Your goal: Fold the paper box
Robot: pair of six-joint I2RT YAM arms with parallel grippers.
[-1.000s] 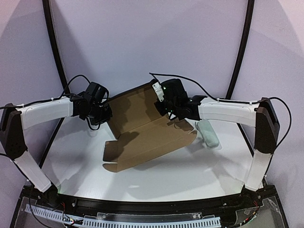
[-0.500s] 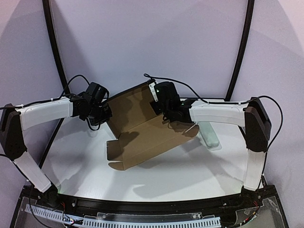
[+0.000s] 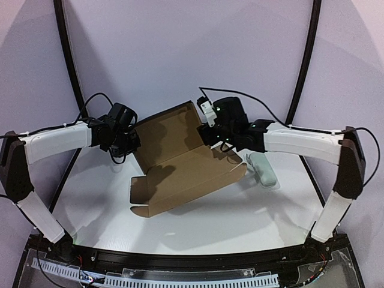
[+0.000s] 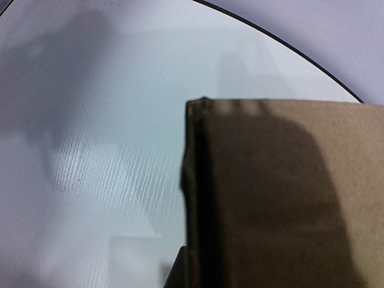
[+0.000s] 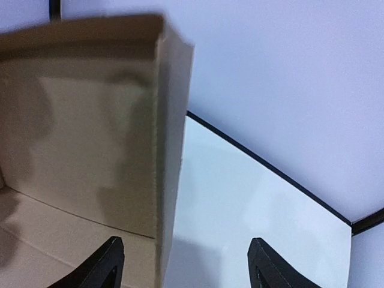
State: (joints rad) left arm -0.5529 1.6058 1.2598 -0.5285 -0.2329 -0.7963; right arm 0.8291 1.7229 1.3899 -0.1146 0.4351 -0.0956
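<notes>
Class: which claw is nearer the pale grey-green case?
Right. The right claw straddles a wall of the paper box on the side toward the case; the left claw is at its opposite edge.

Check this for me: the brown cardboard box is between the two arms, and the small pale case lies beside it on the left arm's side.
One thing is wrong: the side. The small pale case lies beside the paper box on the side of the right arm, as the top external view shows. The rest holds: the box is between the two arms.
</notes>
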